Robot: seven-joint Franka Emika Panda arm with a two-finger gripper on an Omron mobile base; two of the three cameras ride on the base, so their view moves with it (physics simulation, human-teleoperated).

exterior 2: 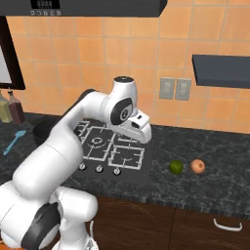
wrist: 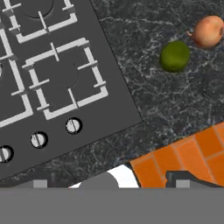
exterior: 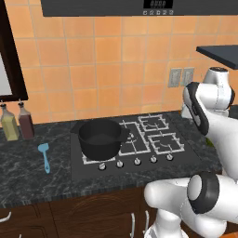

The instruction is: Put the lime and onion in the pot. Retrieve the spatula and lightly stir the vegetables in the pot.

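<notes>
Lime (exterior 2: pixel 176 167) beside onion (exterior 2: pixel 197 166) on counter right of hob, pot (exterior: pixel 100 137) and spatula (exterior: pixel 44 156) at left, gripper (exterior 2: pixel 144 133) state unclear.

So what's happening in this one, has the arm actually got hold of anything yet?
Not yet. The white arm's gripper hovers over the right edge of the stovetop, holding nothing. The small yellow-green lime and the orange-brown onion sit side by side on the dark counter right of the stove. The wide black pot waits on the front-left burner, nothing visible inside it, and the light-blue spatula lies on the counter to its left.
</notes>
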